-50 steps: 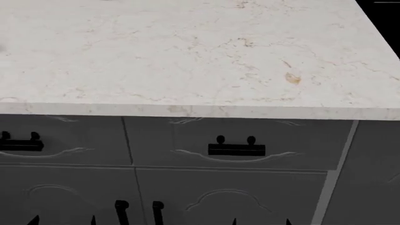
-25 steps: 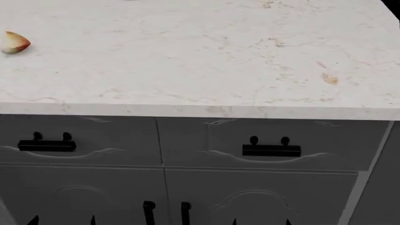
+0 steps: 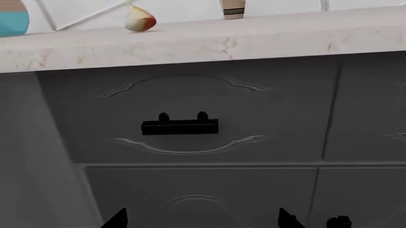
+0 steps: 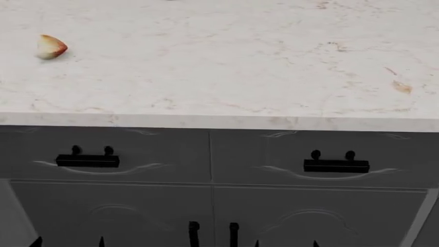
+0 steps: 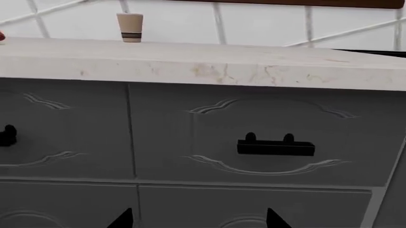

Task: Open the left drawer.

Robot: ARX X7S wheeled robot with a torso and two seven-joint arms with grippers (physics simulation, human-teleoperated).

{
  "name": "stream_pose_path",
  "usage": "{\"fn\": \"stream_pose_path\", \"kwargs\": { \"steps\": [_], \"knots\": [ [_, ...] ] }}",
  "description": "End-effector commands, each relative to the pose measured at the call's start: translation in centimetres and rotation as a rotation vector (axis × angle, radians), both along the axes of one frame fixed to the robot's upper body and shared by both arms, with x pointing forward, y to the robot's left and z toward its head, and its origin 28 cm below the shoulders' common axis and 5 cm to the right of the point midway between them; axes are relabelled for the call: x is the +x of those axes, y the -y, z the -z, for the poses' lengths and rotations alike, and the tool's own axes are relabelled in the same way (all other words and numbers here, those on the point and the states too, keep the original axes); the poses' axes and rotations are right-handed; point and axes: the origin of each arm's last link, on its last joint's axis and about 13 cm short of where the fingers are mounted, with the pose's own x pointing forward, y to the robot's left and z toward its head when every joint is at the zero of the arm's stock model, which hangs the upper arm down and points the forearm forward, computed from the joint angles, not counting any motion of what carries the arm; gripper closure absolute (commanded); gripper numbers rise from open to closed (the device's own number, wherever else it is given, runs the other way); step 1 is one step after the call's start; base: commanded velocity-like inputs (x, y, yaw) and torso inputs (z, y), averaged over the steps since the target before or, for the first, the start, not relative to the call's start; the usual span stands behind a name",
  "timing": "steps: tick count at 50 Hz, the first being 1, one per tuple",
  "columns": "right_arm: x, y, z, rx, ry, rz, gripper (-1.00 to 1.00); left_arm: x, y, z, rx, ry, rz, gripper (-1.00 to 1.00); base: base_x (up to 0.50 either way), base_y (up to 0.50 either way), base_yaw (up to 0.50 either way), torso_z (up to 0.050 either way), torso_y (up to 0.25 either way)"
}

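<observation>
The left drawer [image 4: 137,154] is a dark-grey carved front under the counter, flush with its neighbour, and its black bar handle [image 4: 88,160] sits on two knobs. In the left wrist view the drawer [image 3: 266,118] and its handle [image 3: 179,126] lie straight ahead, some way off. My left gripper [image 3: 201,221] is open and empty, and only its fingertips [image 3: 117,219] show. It also shows in the head view [image 4: 69,243]. My right gripper [image 5: 198,219] is open and empty, facing the matching right drawer front [image 5: 190,142] and its handle [image 5: 275,147].
The pale marble counter [image 4: 226,77] overhangs the drawers. A small red-and-cream object [image 4: 51,46] lies on it at the left. Cabinet doors with vertical black handles [image 4: 194,234] sit below the drawers. A beige striped cup [image 5: 130,27] stands on the counter by the tiled wall.
The head view has shifted left along the cabinet. Both drawer fronts slid right in the picture. The left drawer's handle and the small object on the counter came fully into view.
</observation>
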Motion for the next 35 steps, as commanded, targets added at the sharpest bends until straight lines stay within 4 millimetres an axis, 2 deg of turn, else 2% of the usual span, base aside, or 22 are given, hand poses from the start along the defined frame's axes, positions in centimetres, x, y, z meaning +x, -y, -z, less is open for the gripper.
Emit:
{"fn": "stream_pose_path", "kwargs": {
  "steps": [1,18,35],
  "knots": [
    [-0.03,-0.12,-0.34,0.011,0.008,-0.006,-1.0,-0.07,-0.05,0.16,-0.025,0.028,0.023,-1.0,0.0,0.0,0.0,0.0,0.0],
    [0.03,-0.08,-0.1,0.004,-0.003,-0.001,-1.0,-0.12,0.11,0.15,0.001,0.036,0.041,-1.0,0.0,0.0,0.0,0.0,0.0],
    [-0.03,-0.12,-0.35,0.005,-0.003,-0.001,-1.0,-0.12,0.1,0.17,-0.001,0.037,0.044,-1.0,0.0,0.0,0.0,0.0,-0.165]
  ]
}}
